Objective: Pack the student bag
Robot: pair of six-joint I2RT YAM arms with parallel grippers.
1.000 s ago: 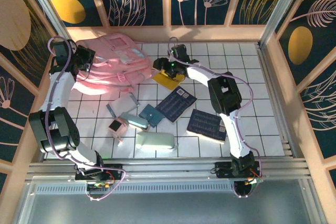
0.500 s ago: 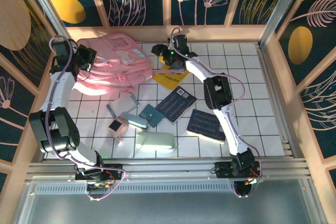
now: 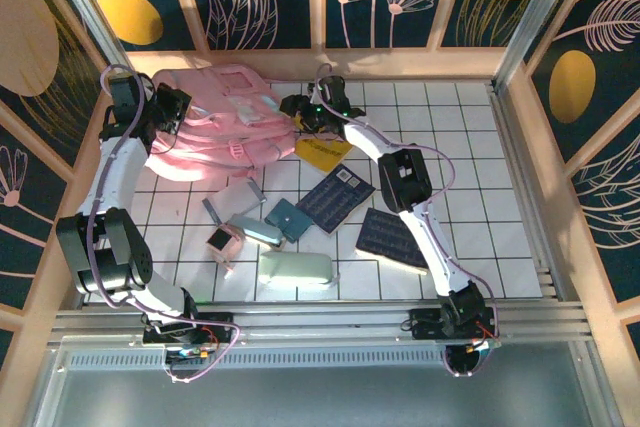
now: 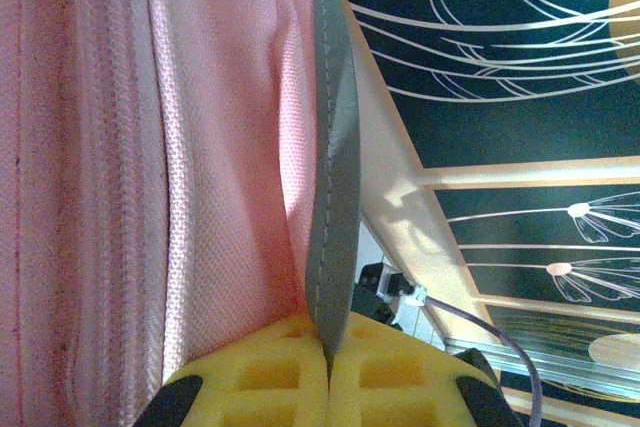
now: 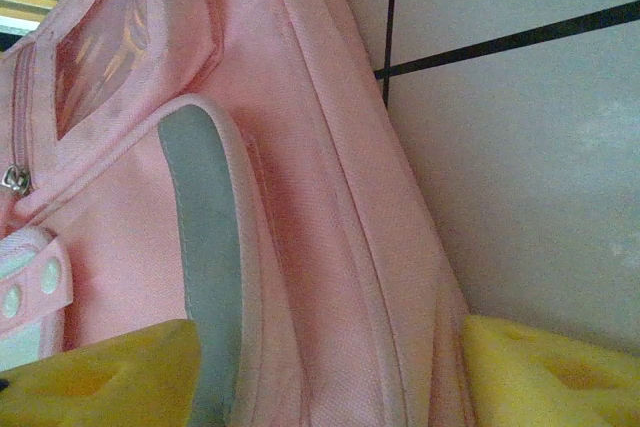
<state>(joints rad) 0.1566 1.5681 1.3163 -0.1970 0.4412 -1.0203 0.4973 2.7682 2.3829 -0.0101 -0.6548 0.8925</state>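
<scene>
Left end effector (image 4: 328, 382) clamps grey trim (image 4: 335, 197) of the student bag (image 3: 225, 117); right end effector (image 5: 330, 367), jaws apart astride its seam, should close squarely before pulling.

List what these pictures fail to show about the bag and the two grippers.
- Top view: whether any zip on the bag is open; folds hide them and they are too small.
- Right wrist view: whether the right gripper presses the bag between its pads; the bottom edge cuts them off.
- Left wrist view: how much of the bag's trim the left gripper pinches; the pads hide it.
</scene>
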